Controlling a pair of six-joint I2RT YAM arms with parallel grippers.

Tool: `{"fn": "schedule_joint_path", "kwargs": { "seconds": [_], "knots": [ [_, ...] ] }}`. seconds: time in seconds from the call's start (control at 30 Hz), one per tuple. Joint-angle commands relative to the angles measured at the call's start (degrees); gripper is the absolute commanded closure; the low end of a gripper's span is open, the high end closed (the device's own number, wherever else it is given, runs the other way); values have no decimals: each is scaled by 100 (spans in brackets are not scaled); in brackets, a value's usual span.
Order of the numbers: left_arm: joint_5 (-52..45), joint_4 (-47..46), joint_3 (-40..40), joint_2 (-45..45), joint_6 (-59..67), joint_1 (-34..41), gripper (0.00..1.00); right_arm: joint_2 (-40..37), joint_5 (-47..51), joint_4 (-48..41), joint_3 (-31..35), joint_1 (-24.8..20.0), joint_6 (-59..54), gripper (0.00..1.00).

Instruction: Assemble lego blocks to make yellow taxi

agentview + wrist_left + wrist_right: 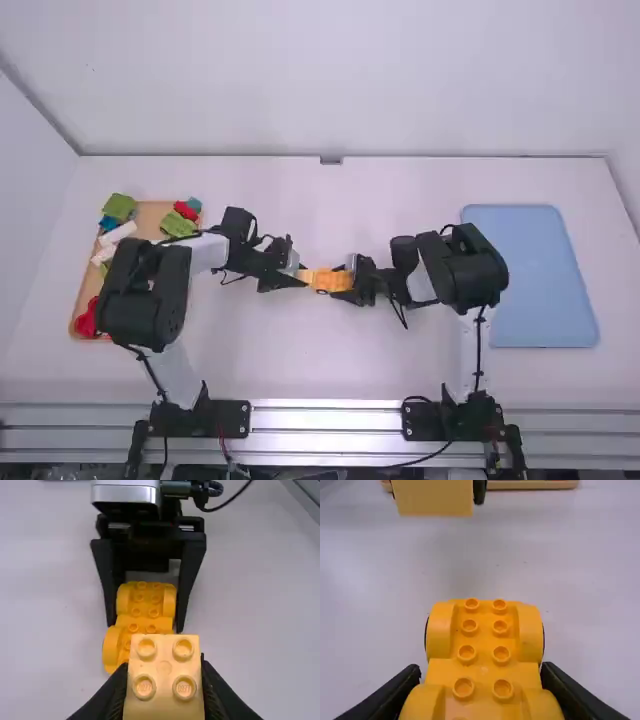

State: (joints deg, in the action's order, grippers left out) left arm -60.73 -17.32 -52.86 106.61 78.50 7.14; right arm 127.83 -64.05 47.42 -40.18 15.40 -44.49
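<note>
Near the centre of the bench (330, 370), the taxi is at what looks like an early stage, with its 2 main parts in hand but not joined. The yellow chassis (484, 625), the rounded base with its rows of studs, is clamped in the right gripper (480, 669), 1 finger against each side. The left gripper (164, 666) is closed on a paler yellow block (165, 700) with 4 studs on top, held just off the chassis toward 9 o'clock. The right wrist view shows a gap between block and base, and the chassis studs in sight there are bare, so I'd count 0 pieces fitted to it so far. Left to do, as I judge it, is lining the block up over the studs, pressing it down square, then letting go with both grippers. At 9 o'clock on the bench sits a wooden tray (155, 217) with green blocks (178, 223), red pieces (87, 318) and white pieces (118, 232); at 3 o'clock lies a blue mat or tray (530, 275), perhaps for the finished taxi.
</note>
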Motion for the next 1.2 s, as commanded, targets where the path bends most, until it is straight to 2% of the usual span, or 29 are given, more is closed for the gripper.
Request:
{"fn": "schedule_joint_path", "kwargs": {
  "seconds": [0.0,0.23,0.27,0.3,0.37,0.63,0.97,1.1,1.17],
  "knots": [
    [61,-39,-22,-81,42,243,98,85,-247,-472,-238,-9,-782,45],
    [450,181,-22,-79,-240,542,98,85,-450,-1534,-732,28,-1196,42],
    [503,343,-22,-66,-566,562,98,85,-450,-1596,-780,28,-1193,37],
    [553,487,-20,-61,-833,573,98,85,-448,-1659,-815,39,-1196,28],
    [597,820,44,-52,-1220,612,98,85,-389,-1661,-846,72,-1193,19],
    [577,1318,275,-52,-1676,610,98,85,-363,-1663,-855,0,-1084,9],
    [789,1637,354,-52,-1928,682,98,85,-361,-1683,-848,-74,-1108,9],
    [787,2085,531,-52,-2083,763,98,85,-350,-1626,-787,-74,-1176,14],
    [796,2291,632,-52,-2131,793,98,85,-348,-1622,-704,-74,-1390,21]
  ]
}}
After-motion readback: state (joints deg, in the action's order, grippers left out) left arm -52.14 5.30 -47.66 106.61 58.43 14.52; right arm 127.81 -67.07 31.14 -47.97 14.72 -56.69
